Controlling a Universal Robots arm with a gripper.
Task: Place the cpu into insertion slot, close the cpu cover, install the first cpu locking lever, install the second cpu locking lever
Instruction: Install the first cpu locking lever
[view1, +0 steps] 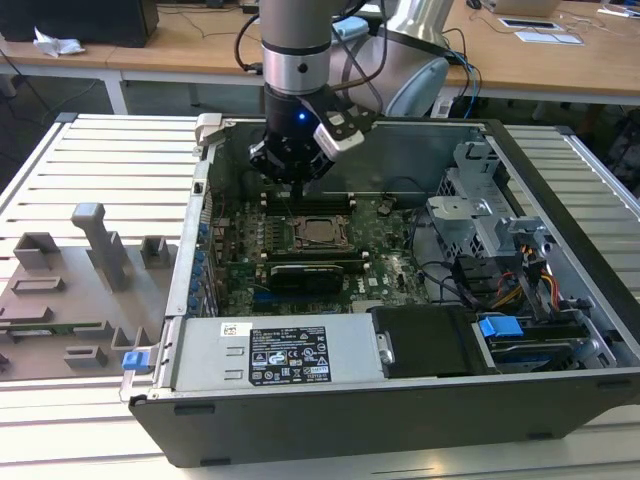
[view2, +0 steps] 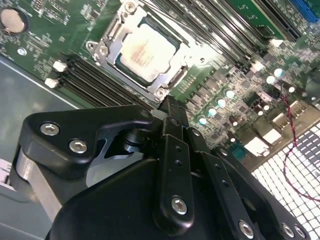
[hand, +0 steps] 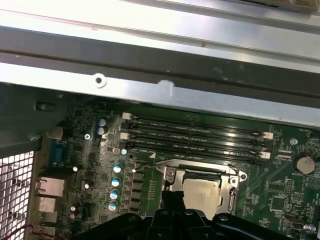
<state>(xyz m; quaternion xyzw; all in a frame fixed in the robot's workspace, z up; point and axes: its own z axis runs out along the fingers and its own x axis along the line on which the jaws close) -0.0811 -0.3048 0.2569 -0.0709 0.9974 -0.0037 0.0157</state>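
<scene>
The cpu (view1: 318, 232) lies flat in the insertion slot on the green board, its silvery top showing in both wrist views (view2: 147, 50) (hand: 201, 192). The cpu cover (view2: 107, 47) lies down around it as a dull metal frame (hand: 170, 175). A thin wire lever (hand: 150, 162) runs along one side of the socket. My gripper (view1: 296, 183) hangs just above the board at the socket's far edge. Its black fingers are pressed together with nothing between them, and the tip (view2: 169, 102) (hand: 172, 197) sits close to one corner of the cover.
The board sits in an open computer case (view1: 560, 400) with high walls. Long black memory slots (hand: 195, 135) run beside the socket, and the case's metal wall (hand: 160, 90) stands just behind them. Drive cages and cables (view1: 510, 260) are at the exterior view's right, and a grey fixture tray (view1: 80, 280) at its left.
</scene>
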